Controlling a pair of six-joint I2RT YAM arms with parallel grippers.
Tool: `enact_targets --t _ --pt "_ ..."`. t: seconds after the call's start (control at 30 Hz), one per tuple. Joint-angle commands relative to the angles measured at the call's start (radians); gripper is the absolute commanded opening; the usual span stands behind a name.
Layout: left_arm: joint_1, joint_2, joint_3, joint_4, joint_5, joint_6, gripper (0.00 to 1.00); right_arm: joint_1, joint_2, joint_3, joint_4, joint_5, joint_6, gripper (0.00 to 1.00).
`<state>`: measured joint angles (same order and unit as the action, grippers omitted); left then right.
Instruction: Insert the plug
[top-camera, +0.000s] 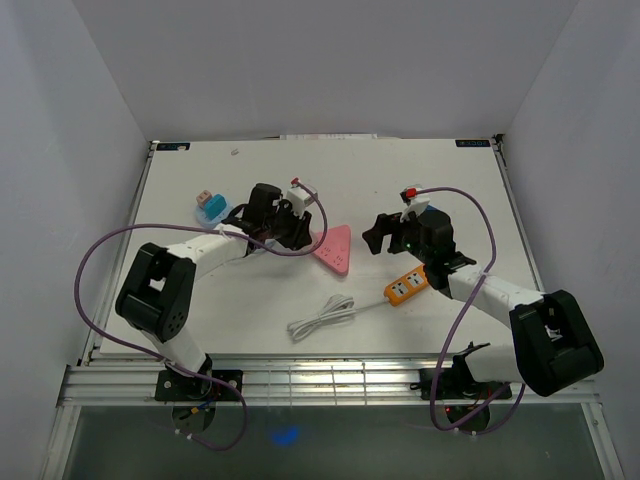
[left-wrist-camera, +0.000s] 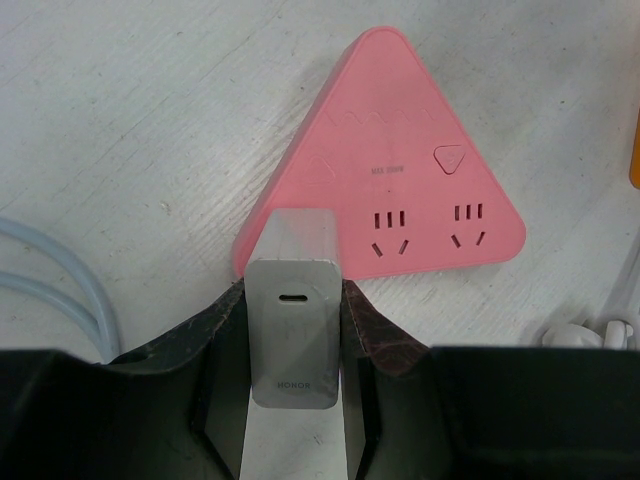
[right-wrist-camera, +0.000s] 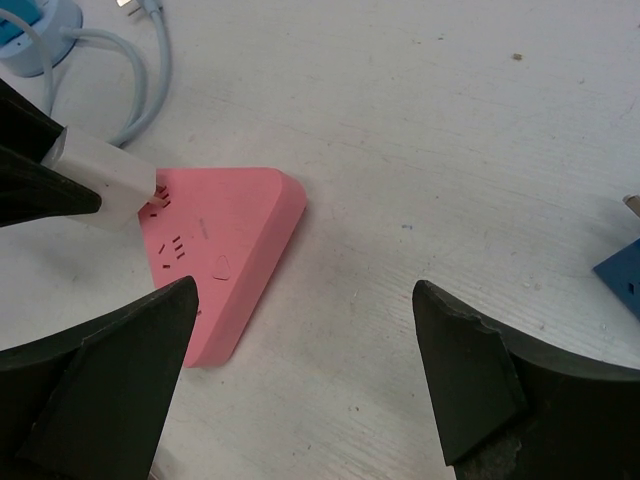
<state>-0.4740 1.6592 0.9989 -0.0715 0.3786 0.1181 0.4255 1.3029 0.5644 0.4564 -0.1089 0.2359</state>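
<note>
L gripper (left-wrist-camera: 292, 300) grips narrow on our white plug (left-wrist-camera: 293, 340), its long axis running straight fwd from the jaws onto the pink strip (left-wrist-camera: 400, 160)'s near corner. Two free socket sets show just right. Prongs hidden, so we can't tell if seated. R gripper (right-wrist-camera: 300, 370) hangs wide and empty past the strip. Orange strip (top-camera: 407, 286) lies well apart.

"HONOR" on the white charger (left-wrist-camera: 292, 320)

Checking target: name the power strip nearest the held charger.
The pink triangular strip, just ahead of the white charger; the orange strip lies well away.
</note>
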Motion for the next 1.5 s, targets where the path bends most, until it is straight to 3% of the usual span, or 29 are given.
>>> enact_targets --t 0.0,0.37,0.77,1.17,1.47 --pt "-0.008 -0.012 0.044 0.004 -0.013 0.0 0.0 -0.004 0.019 0.02 0.041 -0.012 0.005 0.93" --pt "-0.071 0.042 0.092 -0.085 -0.128 0.026 0.0 -0.005 0.072 0.058 0.01 -0.041 0.005 0.93" --pt "-0.078 0.051 0.109 -0.122 -0.142 0.063 0.0 -0.005 0.209 0.181 -0.067 -0.066 0.019 0.93" --pt "-0.091 0.057 0.127 -0.154 -0.107 0.083 0.0 -0.04 0.426 0.275 -0.007 -0.299 0.138 1.0" --pt "-0.092 0.085 0.147 -0.183 -0.115 0.094 0.0 -0.059 0.564 0.336 0.048 -0.417 0.217 0.81"
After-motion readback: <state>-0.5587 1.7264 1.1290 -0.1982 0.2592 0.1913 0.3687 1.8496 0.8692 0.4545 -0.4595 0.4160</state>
